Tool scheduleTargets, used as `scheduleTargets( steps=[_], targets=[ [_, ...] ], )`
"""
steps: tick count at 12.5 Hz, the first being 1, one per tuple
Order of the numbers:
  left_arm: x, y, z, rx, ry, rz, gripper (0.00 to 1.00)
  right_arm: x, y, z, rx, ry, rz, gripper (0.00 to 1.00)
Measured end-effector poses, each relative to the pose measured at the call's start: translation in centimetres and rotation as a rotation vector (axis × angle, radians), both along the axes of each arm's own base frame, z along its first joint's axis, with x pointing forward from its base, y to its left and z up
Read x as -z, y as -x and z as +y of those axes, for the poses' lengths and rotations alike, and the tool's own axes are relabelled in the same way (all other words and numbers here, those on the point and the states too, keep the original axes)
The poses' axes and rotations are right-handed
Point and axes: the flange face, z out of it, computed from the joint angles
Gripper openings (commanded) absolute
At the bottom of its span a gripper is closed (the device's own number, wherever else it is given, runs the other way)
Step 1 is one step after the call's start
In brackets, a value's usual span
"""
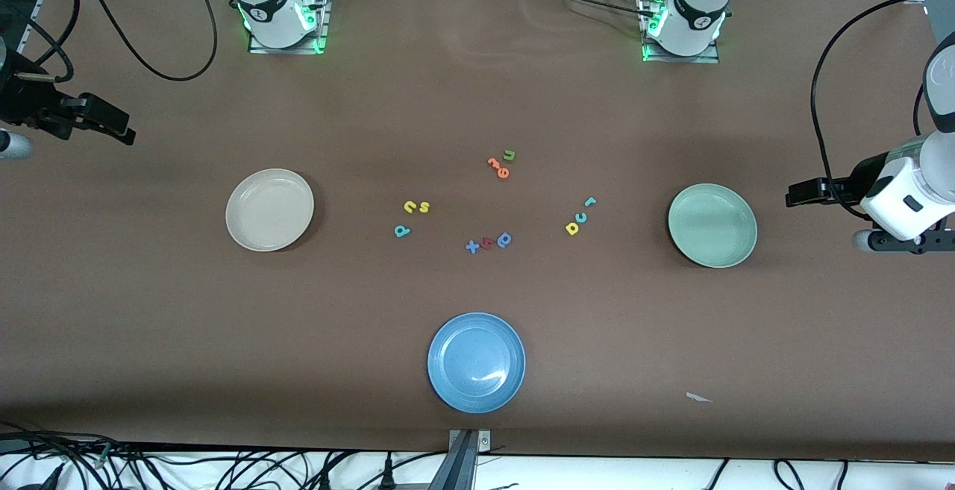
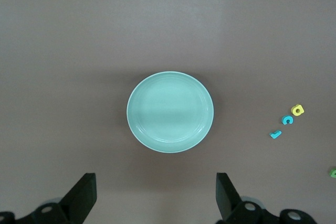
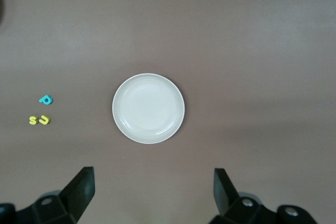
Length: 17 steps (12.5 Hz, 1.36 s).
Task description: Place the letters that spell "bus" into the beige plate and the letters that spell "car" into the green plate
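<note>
The beige plate (image 1: 269,209) (image 3: 148,108) lies empty toward the right arm's end. Between it and the table's middle are the teal "b" (image 1: 402,231) (image 3: 46,99), yellow "u" (image 1: 409,206) (image 3: 44,119) and yellow "s" (image 1: 424,207) (image 3: 33,120). The green plate (image 1: 712,225) (image 2: 170,112) lies empty toward the left arm's end, with the yellow "a" (image 1: 572,228) (image 2: 298,110), teal "c" (image 1: 581,217) (image 2: 287,120) and teal "r" (image 1: 590,200) (image 2: 275,134) beside it. My right gripper (image 1: 123,132) (image 3: 152,192) hangs open over its table end. My left gripper (image 1: 797,195) (image 2: 156,198) hangs open over the other end.
A blue plate (image 1: 476,362) sits near the front edge at the middle. Orange letters (image 1: 498,168) and a green "u" (image 1: 509,155) lie mid-table. A blue "x" (image 1: 472,246), a red letter (image 1: 488,243) and a blue "a" (image 1: 504,239) lie nearer the front camera.
</note>
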Motion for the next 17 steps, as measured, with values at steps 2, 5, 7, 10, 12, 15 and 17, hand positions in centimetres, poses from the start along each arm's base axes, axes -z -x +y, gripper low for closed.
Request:
scheduleTargets(
  steps=[2,5,7,10,12,15,17],
  targets=[
    [0.6,0.0,-0.7,0.011,0.002,0.013,1.0,2.0,0.0,1.0,-0.018,0.0,0.043,1.0],
    [3.9,0.2,-4.7,0.048,0.004,0.079,1.0,6.6,0.4,3.4,-0.06,0.002,0.133,1.0],
    [6.6,0.7,-8.4,0.039,0.001,0.119,0.99,8.5,0.3,4.9,-0.069,0.005,0.153,1.0],
    [11.2,1.8,-13.4,-0.002,0.02,0.143,0.96,11.7,-0.5,8.7,0.014,0.021,0.179,1.0],
    [14.7,3.1,-16.5,-0.026,0.043,0.137,0.96,15.0,-1.1,12.6,0.095,0.032,0.191,1.0],
    [19.6,5.6,-21.3,-0.072,0.055,0.066,0.94,20.1,-1.5,19.5,0.242,0.049,0.18,1.0],
    [23.1,8.0,-24.3,-0.096,0.068,-0.001,0.92,23.5,-1.6,23.3,0.319,0.066,0.146,0.99]
  ],
)
